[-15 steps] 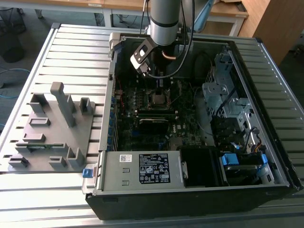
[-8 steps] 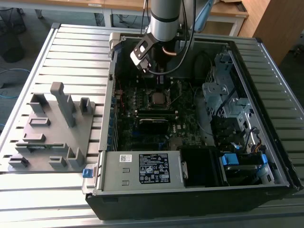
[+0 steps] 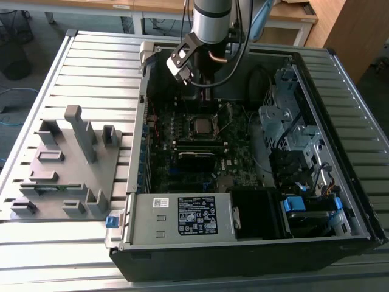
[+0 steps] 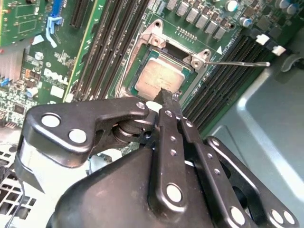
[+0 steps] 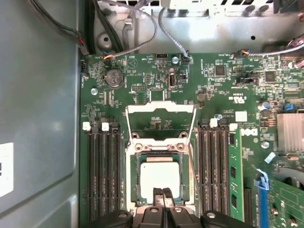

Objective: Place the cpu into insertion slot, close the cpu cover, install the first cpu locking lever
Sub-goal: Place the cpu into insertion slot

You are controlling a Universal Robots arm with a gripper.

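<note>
Cpu (image 5: 160, 175) is already lying in the insertion slot (image 5: 160, 157), square to its rim as far as you can see. My read is that the step in hand is the cpu cover (image 5: 160, 108), which stands swung open on the far side of the slot from the pincer (image 5: 161, 194). Pincer fingers are pressed together with nothing between them, tips poised over the chip's near edge in both wrist views. In the exterior view the pincer (image 3: 205, 91) hangs at 12 o'clock from the slot, inside the computer case (image 3: 243, 255) on the slatted desk (image 3: 91, 67). A grey fixture block (image 3: 67, 164) sits at 9 o'clock from the case. To do it well, keep your closed tips off the chip's metal top. Push the cover by its free edge, not through its window, and bring it down flat. Steer clear of the thin locking lever (image 4: 237, 62) sticking out beside the slot. You can't tell whether the tips touch the chip, since they hide that edge. The slot contacts are under the chip, I can't make out a second lever, and the chip's corner marking is too small to check.
</note>
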